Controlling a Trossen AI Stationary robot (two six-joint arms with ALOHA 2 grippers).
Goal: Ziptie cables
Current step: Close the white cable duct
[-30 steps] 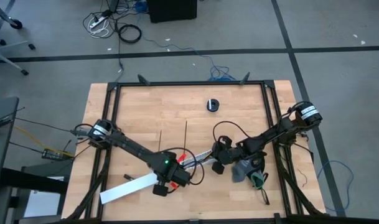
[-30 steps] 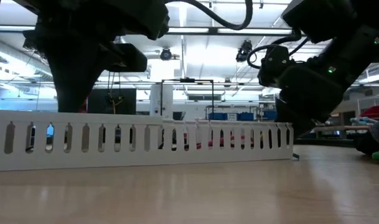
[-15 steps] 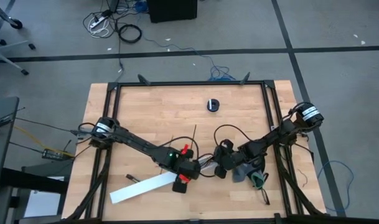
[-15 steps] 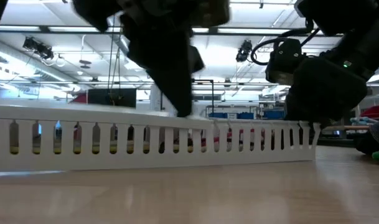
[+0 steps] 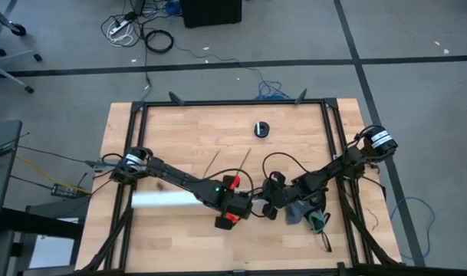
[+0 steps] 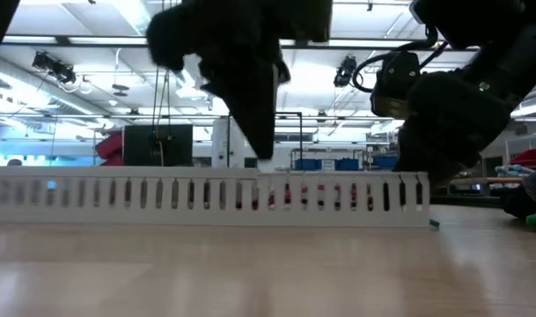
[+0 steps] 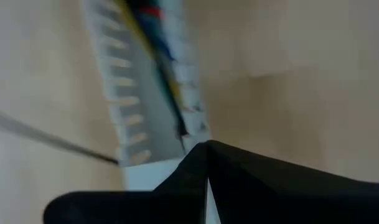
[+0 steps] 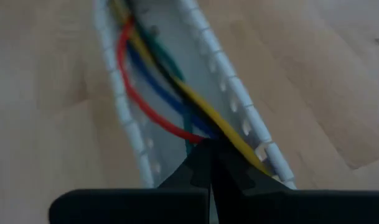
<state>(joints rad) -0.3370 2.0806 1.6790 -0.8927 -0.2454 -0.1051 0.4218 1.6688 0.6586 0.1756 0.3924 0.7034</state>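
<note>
Two grippers meet at the bench (image 5: 179, 134) centre. Left gripper (image 7: 205, 149) fingers are pressed together above the white slotted channel (image 5: 168, 199). Right gripper (image 8: 209, 149) fingers are pressed together, pinching the cables (image 8: 164, 93), which lie inside the channel ahead of the fingertips. Two zipties (image 5: 227, 162) lie on the bench just beyond the left arm.

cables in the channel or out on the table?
In. The right wrist view shows the cables lying along the white slotted channel between its walls, running to the right hand.
</note>
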